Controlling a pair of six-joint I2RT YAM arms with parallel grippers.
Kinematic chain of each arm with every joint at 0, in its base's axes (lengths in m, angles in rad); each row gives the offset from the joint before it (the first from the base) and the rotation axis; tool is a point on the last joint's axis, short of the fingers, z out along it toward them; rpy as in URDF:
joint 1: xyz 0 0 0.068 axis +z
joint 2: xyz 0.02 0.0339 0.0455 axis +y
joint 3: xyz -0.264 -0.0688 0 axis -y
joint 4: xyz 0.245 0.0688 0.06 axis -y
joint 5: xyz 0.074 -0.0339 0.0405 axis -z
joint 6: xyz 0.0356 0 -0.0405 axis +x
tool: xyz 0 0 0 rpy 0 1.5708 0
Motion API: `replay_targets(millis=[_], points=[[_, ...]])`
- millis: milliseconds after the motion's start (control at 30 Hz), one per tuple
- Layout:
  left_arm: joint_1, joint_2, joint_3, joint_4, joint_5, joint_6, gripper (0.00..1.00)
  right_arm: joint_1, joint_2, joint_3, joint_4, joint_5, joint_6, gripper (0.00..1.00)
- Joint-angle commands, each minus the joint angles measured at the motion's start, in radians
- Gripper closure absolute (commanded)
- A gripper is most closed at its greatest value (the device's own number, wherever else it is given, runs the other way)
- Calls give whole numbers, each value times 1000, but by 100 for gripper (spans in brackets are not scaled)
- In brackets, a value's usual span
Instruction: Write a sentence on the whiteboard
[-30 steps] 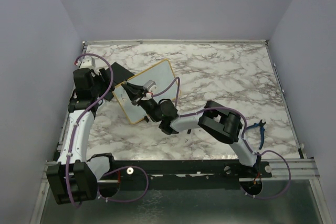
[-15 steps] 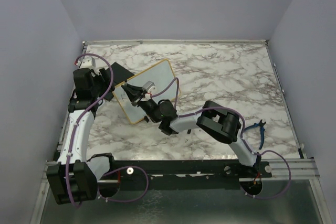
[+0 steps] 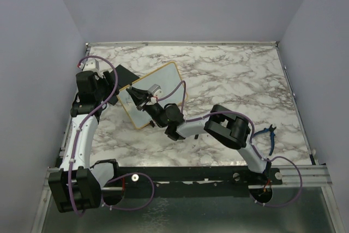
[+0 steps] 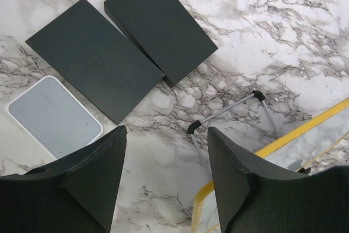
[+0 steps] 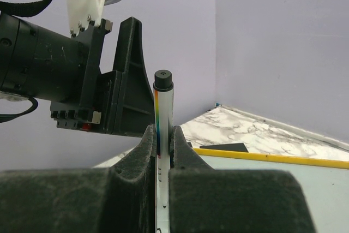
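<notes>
The whiteboard (image 3: 166, 80) lies slantwise on the left-centre of the marble table (image 3: 234, 80), with its yellow-framed long sides running from near-left to far-right. The right gripper (image 5: 162, 135) hangs over the board's near-left part, its arm reaching in across the near edge. Its two padded fingers are pressed tight on a slim white marker (image 5: 163, 102), which stands upright between them with its black end cap uppermost. The tip is hidden below the fingers, so whether it touches the board cannot be told. In the right wrist view, the white surface and yellow rim stretch away to the right of the marker. The left gripper (image 4: 166, 135) is poised just off the board's left end, jaws spread apart with only bare marble between them. The board's yellow corner and a thin metal leg (image 4: 229, 110) lie just to its right. Beyond its fingertips are two flat black blocks (image 4: 95, 61) side by side and touching, with a small grey pad (image 4: 54, 115) beside them.
</notes>
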Motion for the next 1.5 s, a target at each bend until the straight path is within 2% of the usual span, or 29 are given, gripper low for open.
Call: replay_targets(millis=[0,1067,1467], points=[[8,-23,-9,-5,23,4,38,-6,18,-10,-6,22,14,99],[8,-24,-9,-2,26,3,38,1,-19,-94,22,32,30,100],[8,-25,-10,0,18,3,38,25,-158,-219,116,11,42,99]])
